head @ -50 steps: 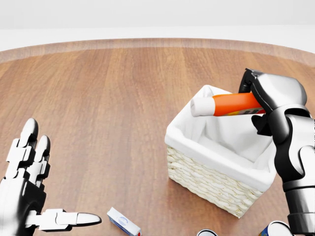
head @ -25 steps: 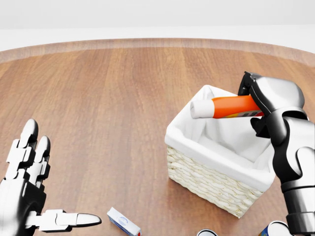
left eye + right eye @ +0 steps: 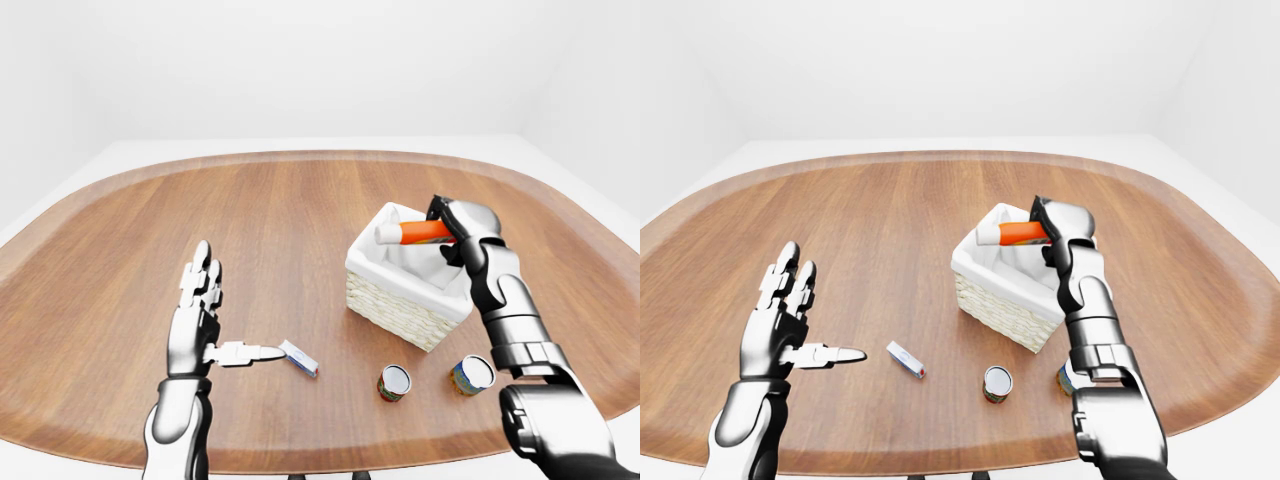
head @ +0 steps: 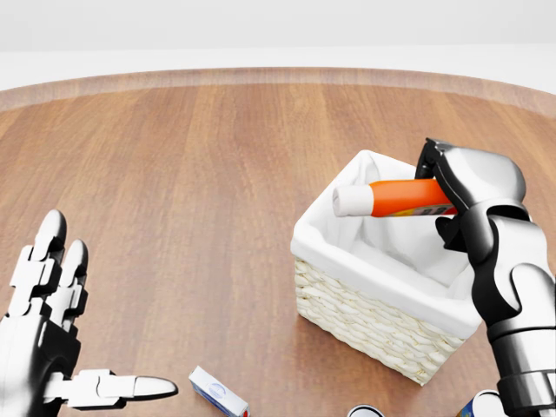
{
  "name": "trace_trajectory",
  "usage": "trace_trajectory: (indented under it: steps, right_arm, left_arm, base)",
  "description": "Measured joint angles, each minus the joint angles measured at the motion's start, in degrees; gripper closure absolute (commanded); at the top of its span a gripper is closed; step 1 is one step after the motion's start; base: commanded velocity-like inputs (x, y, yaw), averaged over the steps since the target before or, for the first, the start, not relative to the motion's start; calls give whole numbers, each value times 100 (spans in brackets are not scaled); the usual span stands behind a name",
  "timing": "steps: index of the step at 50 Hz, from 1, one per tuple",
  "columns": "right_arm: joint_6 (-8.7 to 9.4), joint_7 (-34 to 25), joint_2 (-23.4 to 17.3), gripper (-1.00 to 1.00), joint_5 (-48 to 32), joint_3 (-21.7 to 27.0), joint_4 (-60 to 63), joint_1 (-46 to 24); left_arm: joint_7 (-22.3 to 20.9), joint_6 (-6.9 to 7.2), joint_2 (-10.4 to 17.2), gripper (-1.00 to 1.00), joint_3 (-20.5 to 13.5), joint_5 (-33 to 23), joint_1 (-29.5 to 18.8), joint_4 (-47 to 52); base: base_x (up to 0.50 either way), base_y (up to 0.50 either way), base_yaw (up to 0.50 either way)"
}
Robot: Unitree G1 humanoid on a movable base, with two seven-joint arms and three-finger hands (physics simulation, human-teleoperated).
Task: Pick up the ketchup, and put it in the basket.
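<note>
The ketchup (image 4: 401, 198) is an orange bottle with a white cap, lying sideways with the cap pointing left. My right hand (image 4: 453, 193) is shut on its base and holds it over the white-lined wicker basket (image 4: 373, 326), just above the rim. In the left-eye view the ketchup (image 3: 420, 232) hangs over the basket (image 3: 400, 305) at the right of the table. My left hand (image 4: 52, 339) is open, fingers spread, at the lower left, away from both.
A small white and blue box (image 4: 217, 393) lies on the wooden table near my left thumb. Two cans (image 3: 394, 382) (image 3: 471, 374) stand below the basket in the left-eye view. The table's rounded edge (image 3: 300, 157) runs all round.
My right hand has lowered the ketchup slightly and moved it a little left, deeper over the basket. The left hand has stayed still.
</note>
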State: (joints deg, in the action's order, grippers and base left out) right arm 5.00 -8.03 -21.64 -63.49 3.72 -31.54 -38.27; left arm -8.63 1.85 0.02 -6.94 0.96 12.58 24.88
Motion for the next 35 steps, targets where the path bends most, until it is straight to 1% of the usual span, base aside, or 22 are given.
trace_trajectory:
  steps: [21, 35]
  right_arm:
    - [0, 137, 24, 100, 23, -40, -182, 10]
    - [0, 344, 60, 100, 58, -96, -507, -42]
  left_arm:
    - [-10, 48, 0, -100, -9, 1, 7, 71]
    - [-16, 40, -3, -100, -17, -1, 2, 54]
  base:
    - [0, 0, 0]
    - [0, 0, 0]
